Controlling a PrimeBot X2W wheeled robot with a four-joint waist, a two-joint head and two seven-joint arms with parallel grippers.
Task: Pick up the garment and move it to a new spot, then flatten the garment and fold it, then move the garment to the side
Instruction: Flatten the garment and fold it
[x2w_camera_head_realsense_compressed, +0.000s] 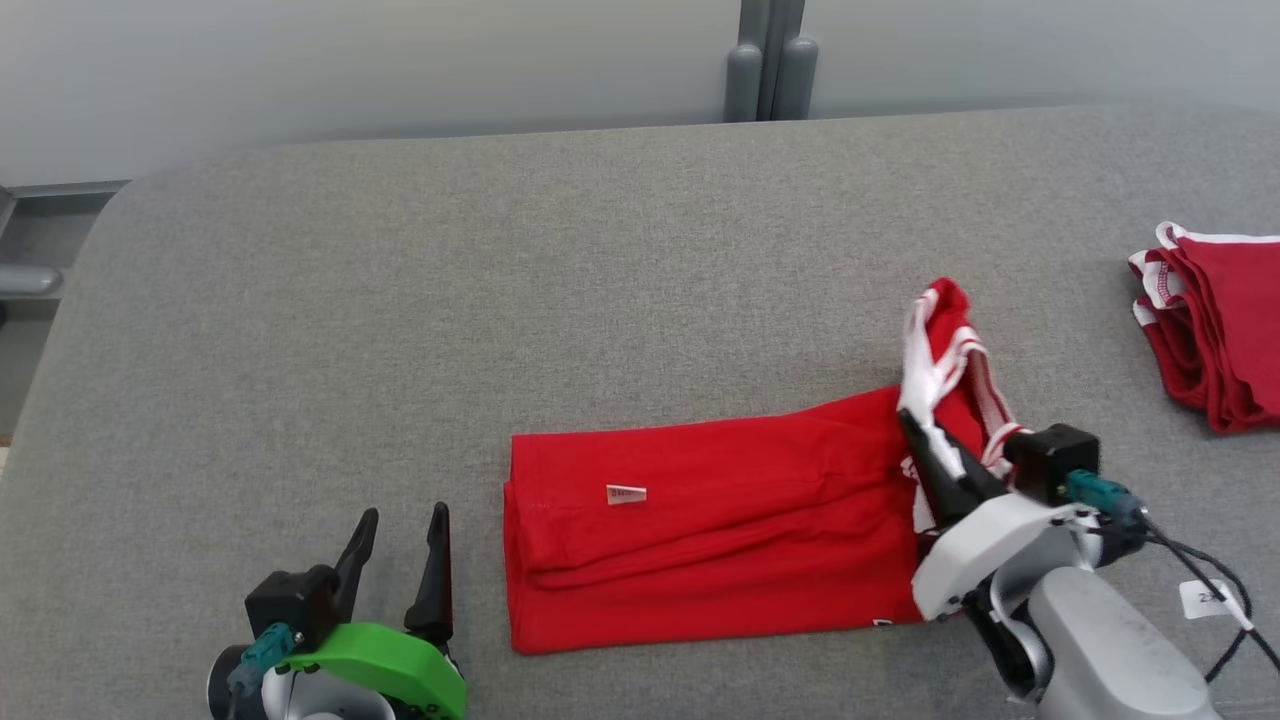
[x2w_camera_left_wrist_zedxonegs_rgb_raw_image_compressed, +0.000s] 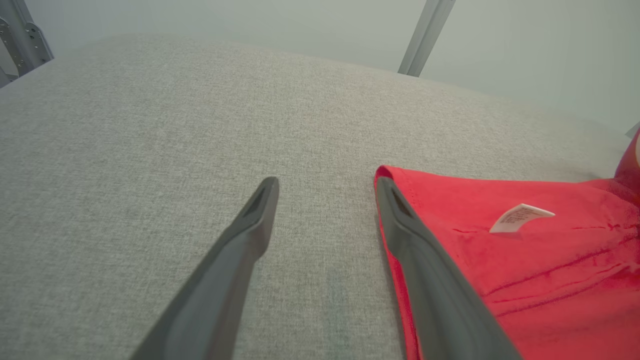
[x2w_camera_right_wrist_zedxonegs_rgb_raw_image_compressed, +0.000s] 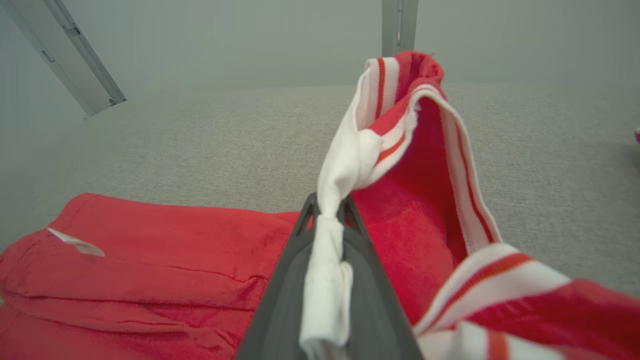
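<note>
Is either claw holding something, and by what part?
The right claw pinches the red cloth garment by its white striped trim; the left claw holds nothing.

Even, soft, bright lighting with faint shadows; the head view is sharp, wrist views hazy and blurred near the lens.

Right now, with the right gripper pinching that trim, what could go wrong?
1. The right gripper is shut on just the white trim of the garment; that thin pinch could slip when pulled.
2. The left gripper is open beside the garment's other end, holding nothing, so a pull might drag the whole piece and spoil the folds.
</note>
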